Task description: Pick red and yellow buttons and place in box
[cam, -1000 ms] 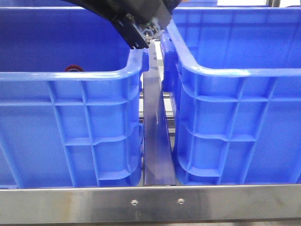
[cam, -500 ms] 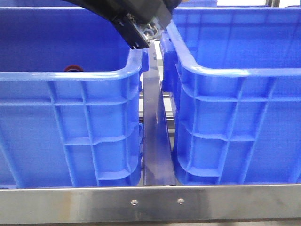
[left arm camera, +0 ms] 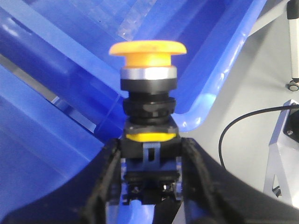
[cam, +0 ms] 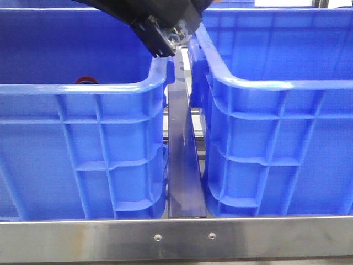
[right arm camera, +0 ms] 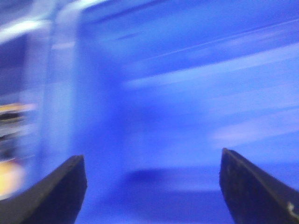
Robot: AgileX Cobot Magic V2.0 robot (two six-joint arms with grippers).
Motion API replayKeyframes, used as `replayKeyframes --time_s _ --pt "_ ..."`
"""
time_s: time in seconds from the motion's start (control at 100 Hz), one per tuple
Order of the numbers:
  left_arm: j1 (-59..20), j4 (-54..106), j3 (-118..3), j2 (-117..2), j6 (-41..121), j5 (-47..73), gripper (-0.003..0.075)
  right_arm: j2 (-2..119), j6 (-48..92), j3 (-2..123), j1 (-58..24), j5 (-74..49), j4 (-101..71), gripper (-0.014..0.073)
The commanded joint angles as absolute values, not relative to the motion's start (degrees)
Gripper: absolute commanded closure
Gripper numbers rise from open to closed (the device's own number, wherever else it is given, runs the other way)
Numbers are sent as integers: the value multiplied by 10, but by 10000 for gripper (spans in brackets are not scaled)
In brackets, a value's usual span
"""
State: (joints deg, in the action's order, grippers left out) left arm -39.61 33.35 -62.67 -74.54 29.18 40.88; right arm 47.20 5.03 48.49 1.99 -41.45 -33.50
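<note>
In the left wrist view my left gripper (left arm camera: 150, 145) is shut on the dark lower body of the yellow button (left arm camera: 147, 49), whose domed orange-yellow cap points away from the fingers. A blue box rim (left arm camera: 210, 107) lies behind it. The red button's cap (cam: 86, 80) just peeks over the near wall of the left blue box (cam: 83, 89) in the front view. My right gripper (right arm camera: 152, 161) is open, with nothing between its fingers, close over a blurred blue box surface. A dark gripper end (cam: 164, 40) hangs above the gap between the boxes.
A second blue box (cam: 276, 85) stands on the right, with a narrow dark rail (cam: 185, 165) between the two. A steel bar (cam: 176, 238) runs along the front edge. Grey floor and a black cable (left arm camera: 233, 135) show beyond the box rim.
The dark gripper end at the top of the front view has shifted very slightly; the boxes and the red button have stayed put.
</note>
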Motion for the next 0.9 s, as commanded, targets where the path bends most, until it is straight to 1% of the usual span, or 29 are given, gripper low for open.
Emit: replayKeyframes --time_s 0.0,0.16,0.28,0.5,0.71,0.89 --pt "-400 358 -642 -730 293 383 625 491 126 506 6 -421 -493 -16" --pt "-400 358 -642 -730 293 383 625 551 216 506 -20 -489 -662 -16" --pt "-400 358 -642 -730 293 383 625 595 252 507 -42 -507 -721 -16" --pt "-400 358 -642 -730 293 383 625 664 261 518 -92 -504 -742 -16" --pt "-400 358 -642 -730 293 383 625 716 271 567 -138 -497 -743 -15" --pt "-400 358 -642 -730 293 383 625 730 273 576 -155 -494 -746 -6"
